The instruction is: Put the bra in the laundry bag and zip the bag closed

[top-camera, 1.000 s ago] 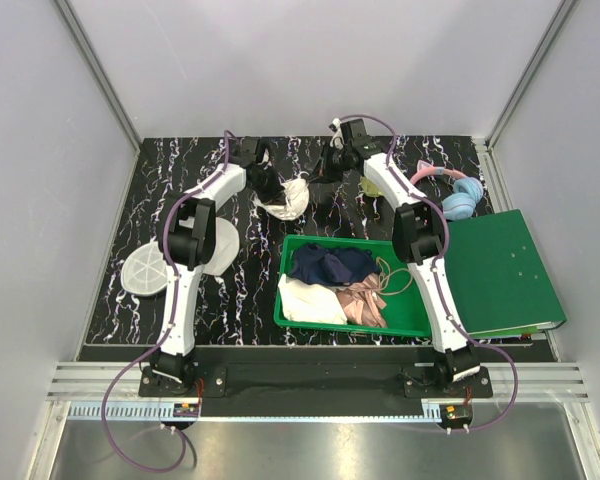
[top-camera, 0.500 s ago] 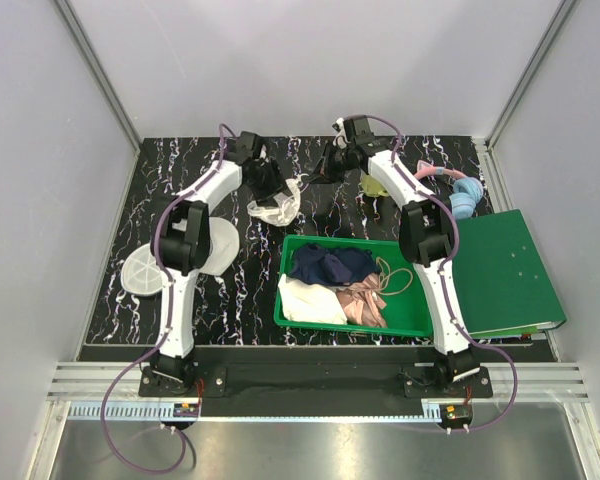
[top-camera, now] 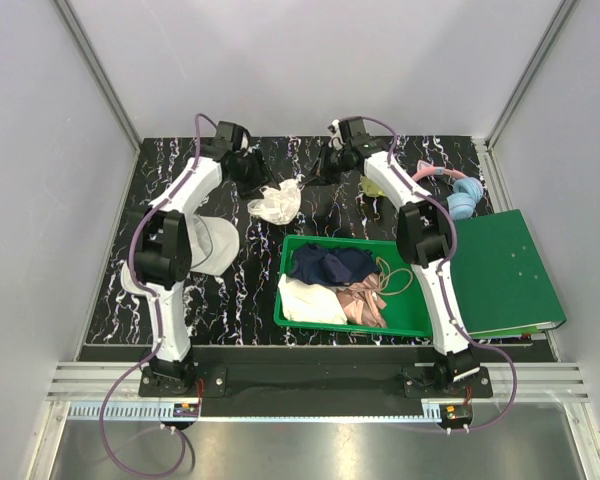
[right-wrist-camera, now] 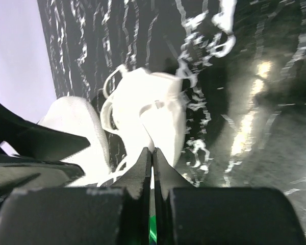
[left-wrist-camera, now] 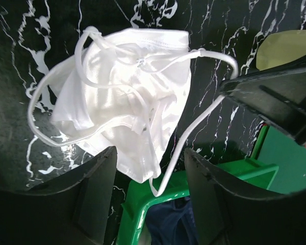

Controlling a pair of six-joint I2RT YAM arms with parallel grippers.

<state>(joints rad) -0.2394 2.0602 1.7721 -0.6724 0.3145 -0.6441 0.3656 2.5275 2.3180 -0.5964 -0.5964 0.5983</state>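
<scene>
The cream-white bra [top-camera: 275, 203] lies crumpled on the black marbled table, just behind the green bin; in the left wrist view the bra [left-wrist-camera: 126, 97] shows its cups and loose thin straps. My left gripper [top-camera: 254, 175] hovers just up-left of it, and in the left wrist view the gripper [left-wrist-camera: 150, 178] is open with nothing gripped. My right gripper [top-camera: 323, 170] is to the bra's right, and in the right wrist view it [right-wrist-camera: 153, 153] is shut on a thin bra strap, pointing at the bra [right-wrist-camera: 155, 115]. The white mesh laundry bag [top-camera: 218, 245] lies open at the left, partly hidden by my left arm.
A green bin [top-camera: 410, 322] with dark blue, cream and pink-beige clothes sits at centre front. A green binder [top-camera: 500, 270] lies at the right, with pink-and-blue headphones [top-camera: 460, 198] behind it. A small yellowish object [top-camera: 372, 186] lies near my right arm.
My left gripper opened and let go of the bra, which dropped onto the table. The left arm then drew back to the left. The right arm barely moved.
</scene>
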